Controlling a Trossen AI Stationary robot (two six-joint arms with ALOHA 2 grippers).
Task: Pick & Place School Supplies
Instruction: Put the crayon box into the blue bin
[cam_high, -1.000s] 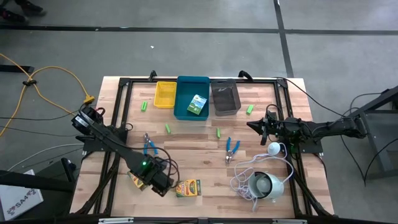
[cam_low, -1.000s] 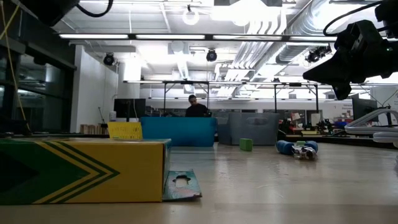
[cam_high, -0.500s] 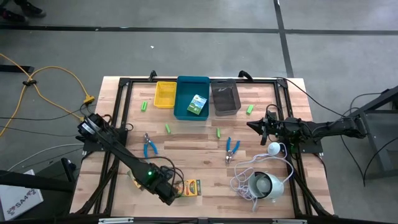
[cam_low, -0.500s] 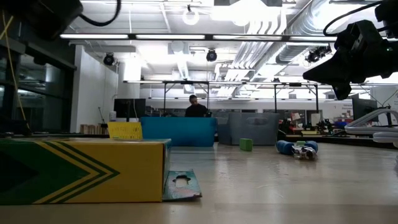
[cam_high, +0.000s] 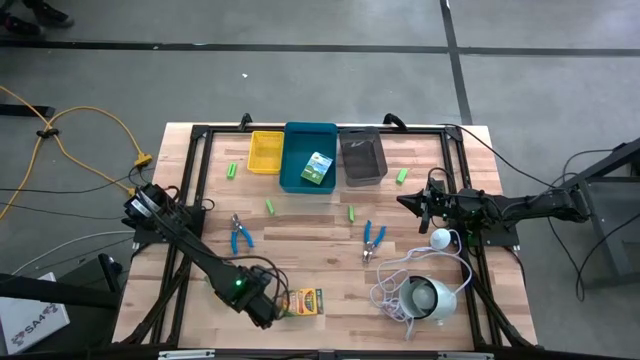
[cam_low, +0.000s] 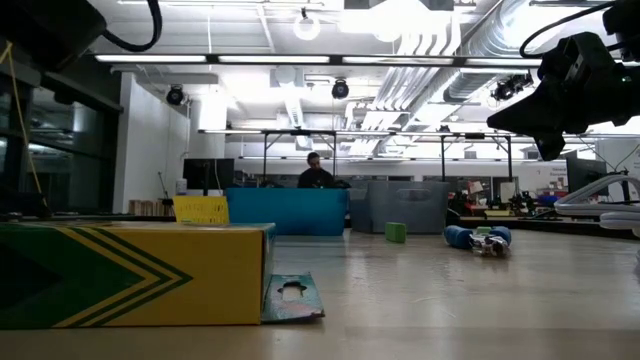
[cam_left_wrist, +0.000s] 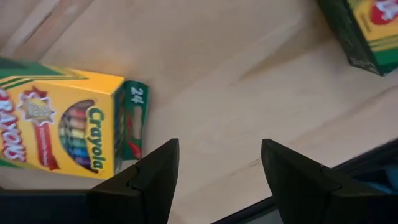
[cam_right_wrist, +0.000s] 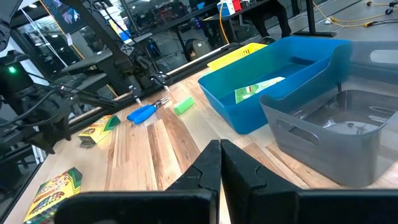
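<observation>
Wooden tabletop (cam_high: 320, 225) carries it all. At its back edge sit three bins: my blue bin (cam_high: 309, 157) in the middle, with one green-and-white box (cam_high: 318, 168) lying inside it. The yellow bin (cam_high: 265, 152) and grey bin (cam_high: 362, 156) stand on either side. My left gripper (cam_high: 268, 308) is near the front edge, jaws spread wide with nothing between them, just beside a crayon box (cam_high: 303, 301) that lies flat on the wood. My right gripper (cam_high: 413, 200) waits by the right edge, jaws pressed together. Two pliers (cam_high: 240, 234) (cam_high: 373, 238) lie mid-table, well apart. Tiny green pieces (cam_high: 269, 206) are scattered behind them.
</observation>
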